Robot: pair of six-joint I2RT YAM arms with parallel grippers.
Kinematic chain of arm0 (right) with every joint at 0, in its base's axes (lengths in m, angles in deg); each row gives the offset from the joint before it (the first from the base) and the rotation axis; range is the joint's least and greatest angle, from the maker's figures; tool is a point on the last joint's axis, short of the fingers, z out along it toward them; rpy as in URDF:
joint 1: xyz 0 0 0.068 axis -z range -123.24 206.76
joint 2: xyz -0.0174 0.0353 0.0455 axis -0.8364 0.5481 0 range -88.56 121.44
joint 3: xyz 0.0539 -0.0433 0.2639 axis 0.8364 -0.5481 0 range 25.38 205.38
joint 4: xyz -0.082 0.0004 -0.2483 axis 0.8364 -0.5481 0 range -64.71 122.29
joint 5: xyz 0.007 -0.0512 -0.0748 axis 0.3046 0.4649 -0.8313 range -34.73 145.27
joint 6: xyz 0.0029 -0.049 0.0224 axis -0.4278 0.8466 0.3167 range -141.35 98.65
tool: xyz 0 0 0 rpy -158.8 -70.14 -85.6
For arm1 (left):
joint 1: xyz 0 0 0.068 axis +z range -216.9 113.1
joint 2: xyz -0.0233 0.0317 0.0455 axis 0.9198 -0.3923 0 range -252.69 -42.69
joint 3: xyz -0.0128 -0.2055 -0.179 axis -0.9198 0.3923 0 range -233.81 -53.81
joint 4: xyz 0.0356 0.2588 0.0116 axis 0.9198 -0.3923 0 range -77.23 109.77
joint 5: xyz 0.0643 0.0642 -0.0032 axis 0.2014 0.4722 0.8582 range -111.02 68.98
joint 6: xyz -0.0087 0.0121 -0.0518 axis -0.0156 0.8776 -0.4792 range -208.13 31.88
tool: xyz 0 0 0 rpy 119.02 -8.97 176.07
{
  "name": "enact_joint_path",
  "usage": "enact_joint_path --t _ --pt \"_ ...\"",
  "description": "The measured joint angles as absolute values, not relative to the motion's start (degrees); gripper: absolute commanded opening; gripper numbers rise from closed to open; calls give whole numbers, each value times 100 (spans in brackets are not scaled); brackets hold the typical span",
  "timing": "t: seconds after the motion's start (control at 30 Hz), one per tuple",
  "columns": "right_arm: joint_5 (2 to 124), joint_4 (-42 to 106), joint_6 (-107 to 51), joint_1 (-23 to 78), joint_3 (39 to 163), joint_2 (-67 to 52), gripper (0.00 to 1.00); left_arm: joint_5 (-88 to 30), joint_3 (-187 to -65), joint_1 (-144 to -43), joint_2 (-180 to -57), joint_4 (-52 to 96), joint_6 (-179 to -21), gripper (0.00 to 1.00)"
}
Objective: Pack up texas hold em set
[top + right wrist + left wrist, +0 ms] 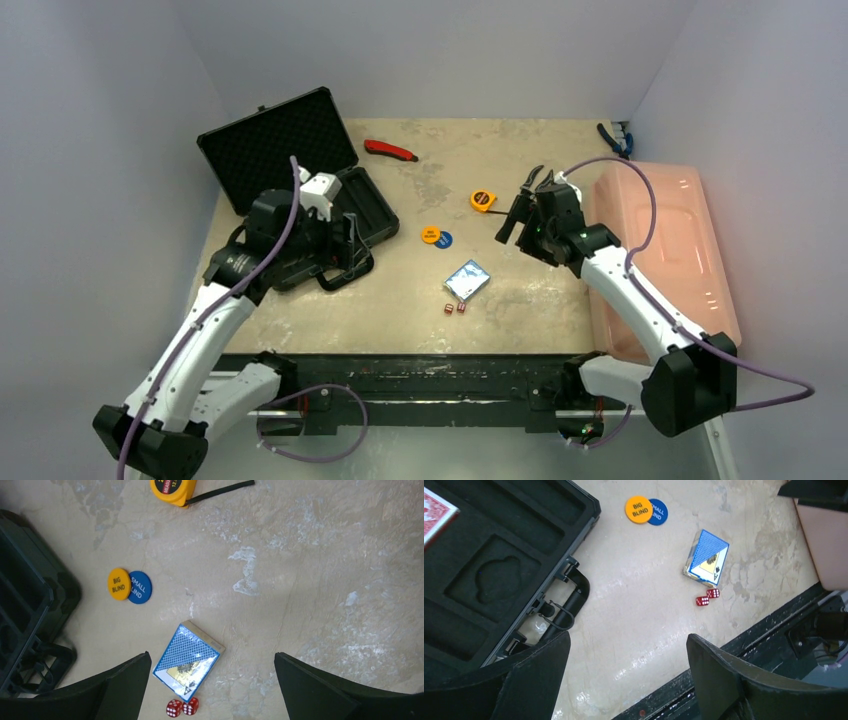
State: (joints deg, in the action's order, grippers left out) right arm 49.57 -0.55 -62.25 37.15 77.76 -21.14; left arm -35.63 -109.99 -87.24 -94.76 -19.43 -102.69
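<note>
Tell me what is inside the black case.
A red card deck lies in the foam of the case; the cloud-shaped recess near it is empty. The left arm covers other compartments from above.

Soft, even light from above fills all three views. Shadows are faint and short. The table (634, 645) shows pale sheen near its front edge. Overhead view slightly soft; wrist views sharp, with dark fingers (724, 680) lacking detail.

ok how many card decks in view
2. Blue deck on the table beside the dice; red deck in the open case, only a corner showing. The left arm hides part of it.
</note>
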Motion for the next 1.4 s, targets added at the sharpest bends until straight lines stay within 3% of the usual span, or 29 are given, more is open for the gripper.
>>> enact_joint_path --t 0.23,0.5,0.9,1.4 --pt "4844 -44 -5806 3715 8054 -1830 99 -2957 -11467 -9543 -10230 -2085 -10483 84" --pt "4708 -157 -5408 3715 8041 -2046 99 -2184 -12470 -10354 -12082 -1980 -10829 75" --pt "4857 -232 -5395 3715 7634 -2691 99 -1915 -13729 -10523 -14232 -1657 -11307 73" --pt "5189 89 -5631 3715 6616 -3218 99 -1578 -14238 -10636 -15343 -1523 -11609 75"
